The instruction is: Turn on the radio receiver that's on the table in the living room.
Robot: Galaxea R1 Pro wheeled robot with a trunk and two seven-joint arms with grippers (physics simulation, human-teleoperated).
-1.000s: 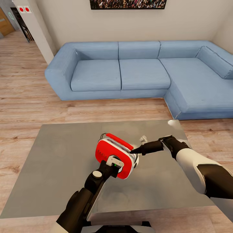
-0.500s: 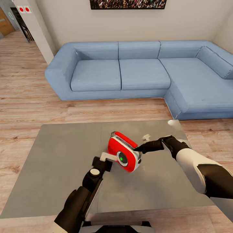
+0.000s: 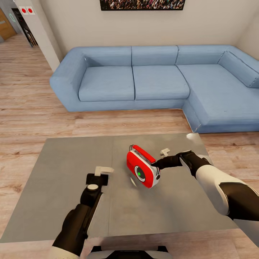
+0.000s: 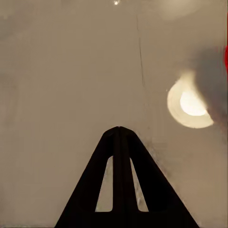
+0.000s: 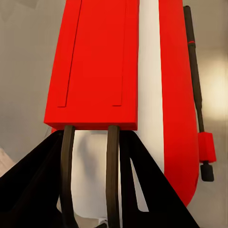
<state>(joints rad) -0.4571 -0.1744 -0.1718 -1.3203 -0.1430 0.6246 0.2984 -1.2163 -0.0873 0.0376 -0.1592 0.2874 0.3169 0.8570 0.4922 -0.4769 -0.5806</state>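
Left gripper hovered over the bare left half of the table, fingers pressed together, holding nothing, well apart from the radio. The radio sat tilted up near the table's middle, just right of the seam. Its green-centred dial faced the robot and slightly toward the left arm. Its long axis ran from front-right to back-left, with the red handle along the top edge. Right gripper pinched the radio's right end, touching it, one finger on either side of the handle's dark straps. Judgement: the dial lay to the right of the left gripper, so that free arm was better placed to press it while the right arm held.
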